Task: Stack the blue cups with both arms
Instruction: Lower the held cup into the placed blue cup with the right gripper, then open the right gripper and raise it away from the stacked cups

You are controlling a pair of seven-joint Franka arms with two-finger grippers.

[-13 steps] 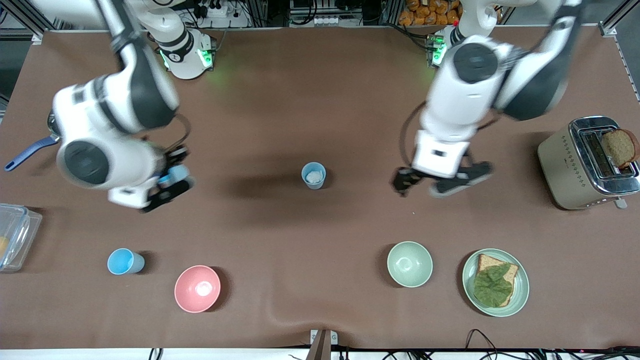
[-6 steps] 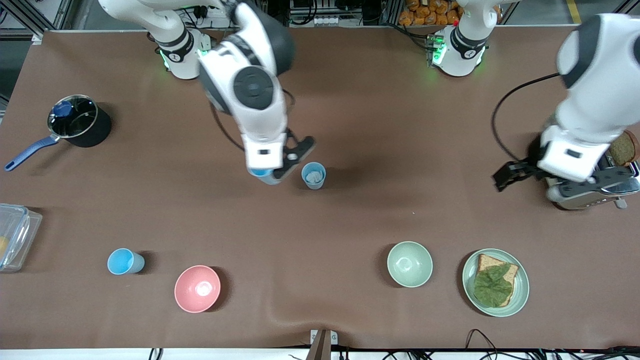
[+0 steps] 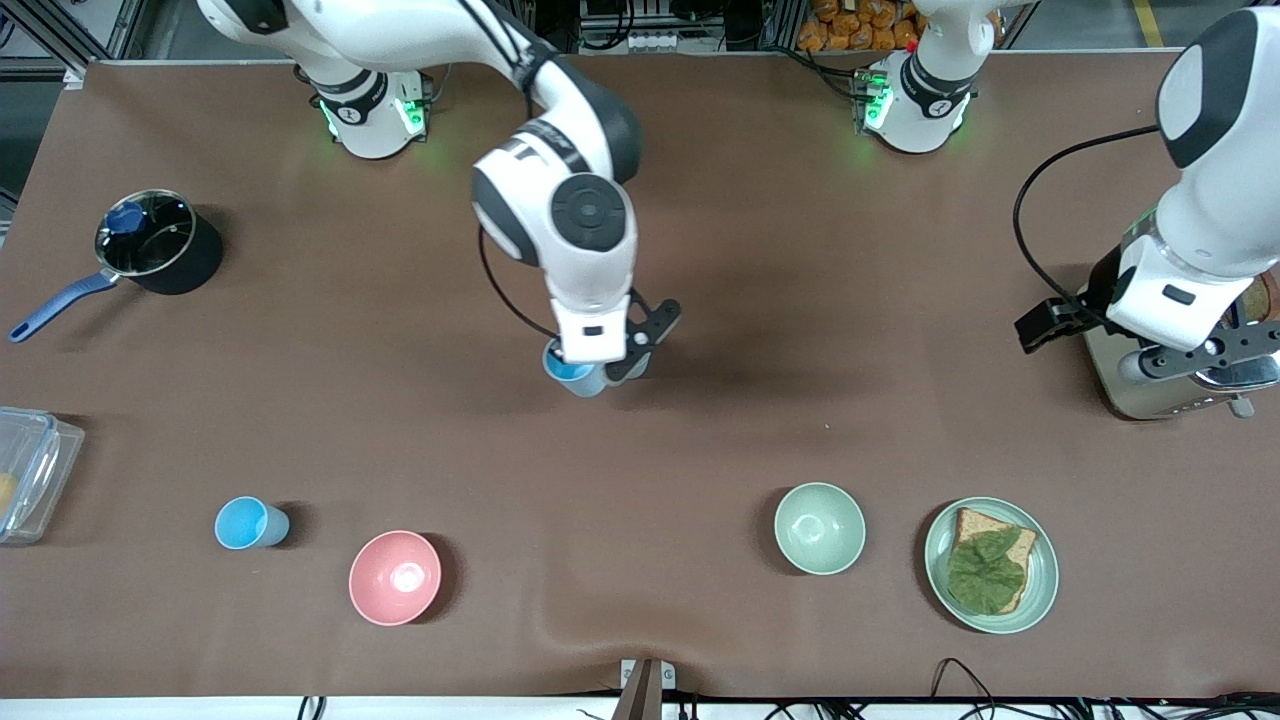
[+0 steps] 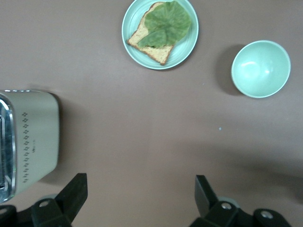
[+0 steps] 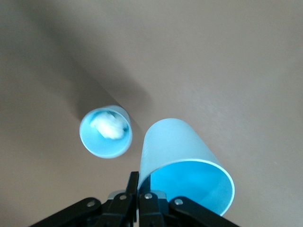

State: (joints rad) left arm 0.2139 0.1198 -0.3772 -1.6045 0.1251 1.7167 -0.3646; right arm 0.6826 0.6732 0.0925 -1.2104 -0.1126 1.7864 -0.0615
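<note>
My right gripper (image 3: 600, 372) is shut on the rim of a sky-blue cup (image 3: 572, 376) and holds it in the air at the middle of the table. In the right wrist view the gripper (image 5: 142, 184) pinches the cup's wall (image 5: 180, 146). The greyer-blue cup with white inside (image 5: 105, 131) stands on the table just beside and below it. The right hand hides that cup in the front view. Another sky-blue cup (image 3: 250, 523) stands near the pink bowl (image 3: 394, 577). My left gripper (image 3: 1130, 350) is open and empty over the toaster's edge, with bare table between its fingers (image 4: 71, 194).
A toaster (image 3: 1105, 375) stands at the left arm's end of the table and shows in the left wrist view (image 4: 33, 137). A pale green bowl (image 3: 819, 527) and a plate (image 3: 940, 590) with bread and lettuce lie nearer the camera. A black pot (image 3: 155, 250) and a clear container (image 3: 25, 480) are at the right arm's end.
My right gripper carried the sky-blue cup from the right arm's end to the middle cup. My left arm swung away to the toaster and has nearly stopped.
</note>
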